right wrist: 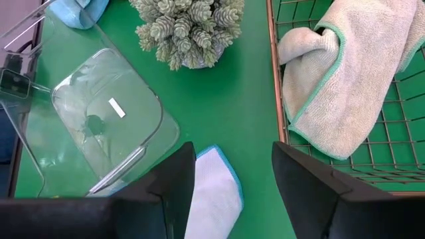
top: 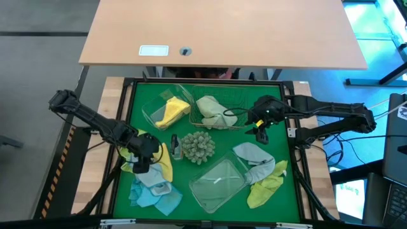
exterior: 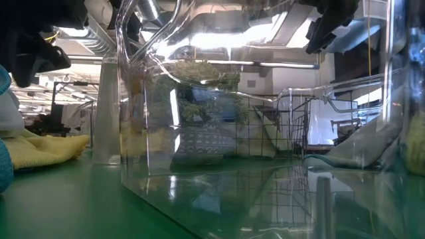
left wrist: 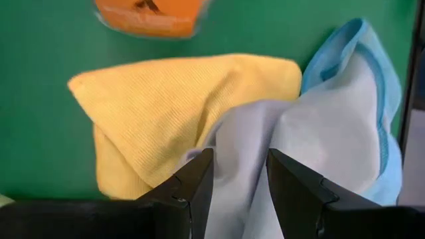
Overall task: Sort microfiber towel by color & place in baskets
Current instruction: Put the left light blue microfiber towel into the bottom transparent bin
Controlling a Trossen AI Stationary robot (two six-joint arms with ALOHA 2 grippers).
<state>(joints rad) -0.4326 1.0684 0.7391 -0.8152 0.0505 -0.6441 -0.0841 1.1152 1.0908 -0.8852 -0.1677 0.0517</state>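
Over blue towel (left wrist: 332,126), left tool (left wrist: 239,179) seemingly closing.

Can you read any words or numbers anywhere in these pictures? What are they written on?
No words or numbers can be read.
White label on the wooden desk: too small to read.
Small white sticker on the empty clear tub: blank or too small to tell.
Orange tag on the green mat: dark mark, blurred, unreadable.

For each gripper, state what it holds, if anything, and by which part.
The left gripper is part open above a light blue towel, holding nothing yet. The right gripper is open above the mat, holding nothing.
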